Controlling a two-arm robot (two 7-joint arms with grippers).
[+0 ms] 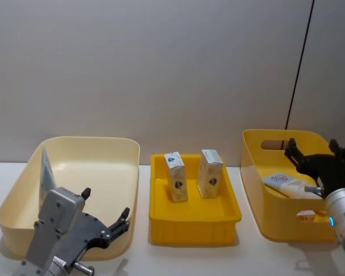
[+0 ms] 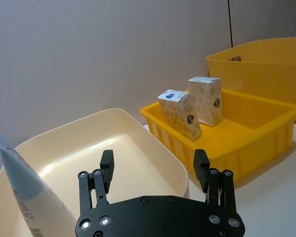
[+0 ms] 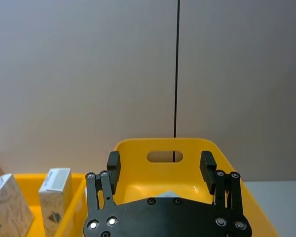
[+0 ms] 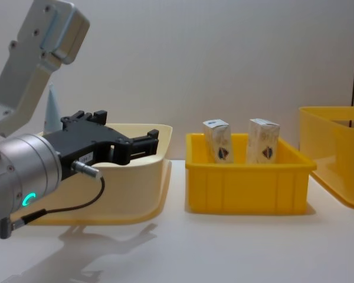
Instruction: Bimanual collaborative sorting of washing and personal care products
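A pale blue-white tube (image 1: pixel 46 172) leans upright against the left wall of the cream bin (image 1: pixel 86 140); it also appears as the tube (image 2: pixel 24 192) and the tube tip (image 4: pixel 51 112). Two white cartons (image 1: pixel 176 176) (image 1: pixel 210 173) stand in the middle yellow tray (image 1: pixel 194 221). Another tube (image 1: pixel 287 185) lies in the right yellow bin (image 1: pixel 253 172), beside a small white item with orange print (image 1: pixel 305 215). My left gripper (image 1: pixel 106 203) (image 2: pixel 154 160) is open over the cream bin's near right part. My right gripper (image 1: pixel 312 146) (image 3: pixel 160 163) is open above the right bin.
The three containers stand in a row on a white table before a grey wall. Narrow strips of table separate them, and a band of table runs along their front. A black vertical line (image 3: pixel 177 69) marks the wall behind the right bin.
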